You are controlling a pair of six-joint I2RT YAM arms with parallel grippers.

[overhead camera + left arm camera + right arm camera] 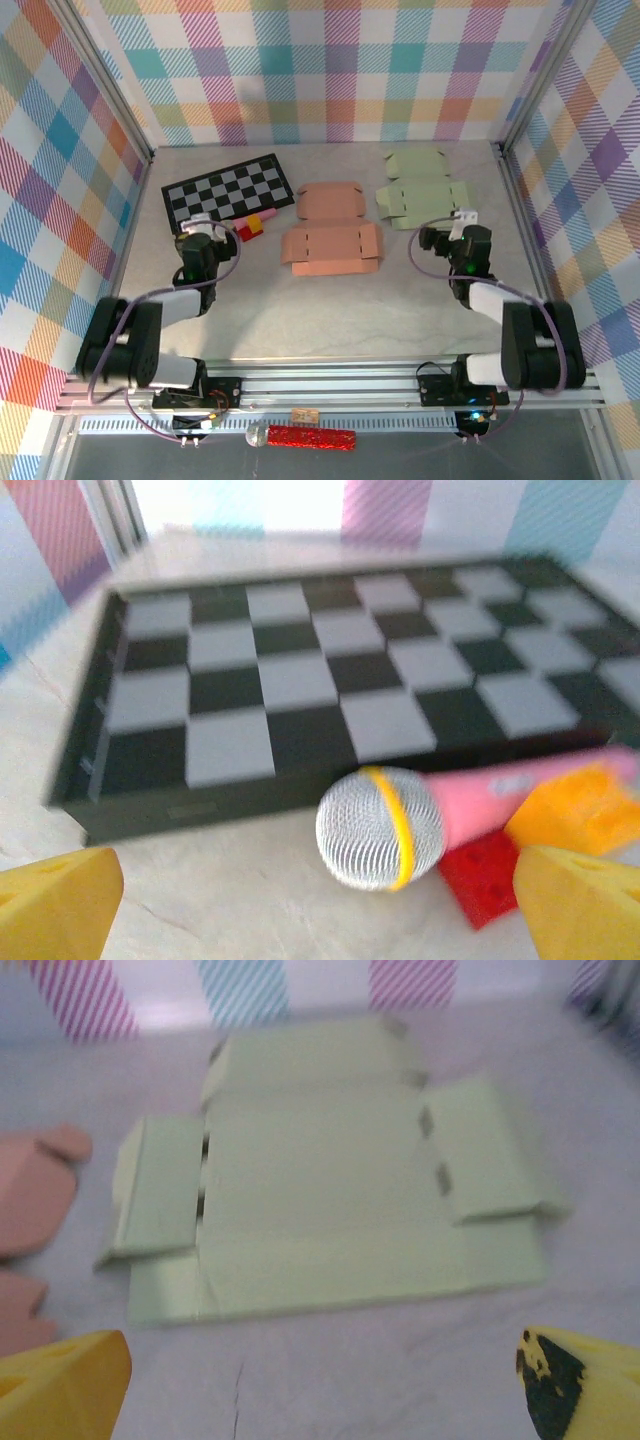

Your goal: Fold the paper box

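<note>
A salmon-pink paper box blank (330, 232) lies flat and unfolded on the grey counter (330, 320), a pale green paper box blank (330, 1210) just to its right, a black-and-white checkerboard (300, 680) and pink toy microphone (400, 825) to its left. Either side of it, the left arm's fingers (60, 905) and right arm's fingers (60, 1380) stand spread wide, holding nothing.

No legible writing anywhere.
The tan tag (305, 414) on the near rail (330, 385) is too small to read, and so are the white patches (203, 220) on the arms' wrists. The checkerboard (330, 670), the toy microphone (440, 815) and the green box blank (330, 1210) are blurred, showing pattern and colour but no letters.
</note>
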